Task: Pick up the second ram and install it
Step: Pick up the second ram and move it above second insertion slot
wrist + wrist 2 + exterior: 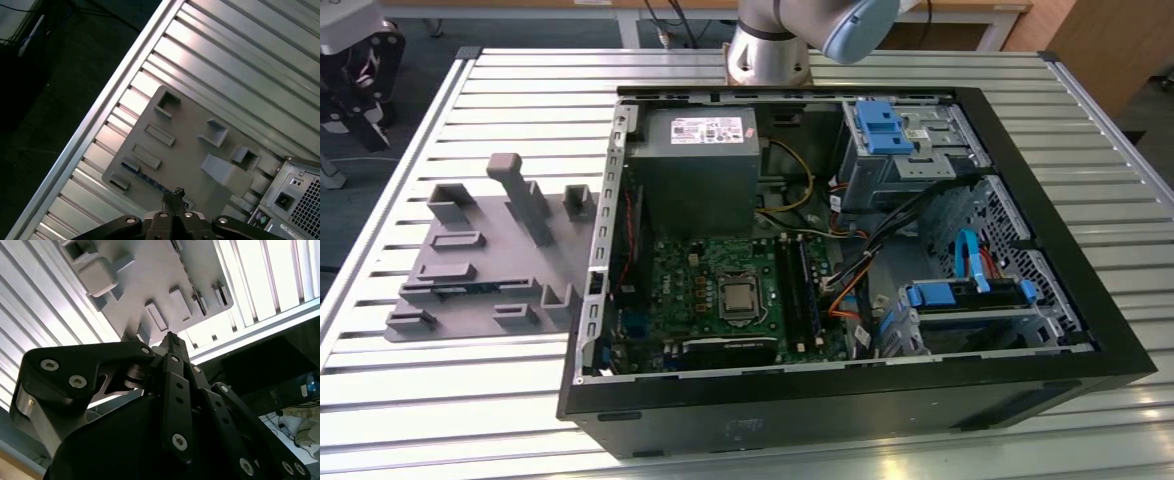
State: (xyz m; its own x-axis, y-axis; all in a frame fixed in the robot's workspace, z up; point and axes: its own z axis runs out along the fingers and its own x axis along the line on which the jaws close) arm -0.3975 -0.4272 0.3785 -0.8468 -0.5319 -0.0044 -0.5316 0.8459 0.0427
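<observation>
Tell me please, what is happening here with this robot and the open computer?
The robot's hand hangs over the grey tray that sits beside the open computer, with its fingers together and holding nothing. A blue memory stick lies in the tray, not yet picked up.

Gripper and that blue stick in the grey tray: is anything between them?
Nothing shows there. In the first wrist view the gripper hangs above the second ram, which lies in the grey tray; only open air separates them.
</observation>
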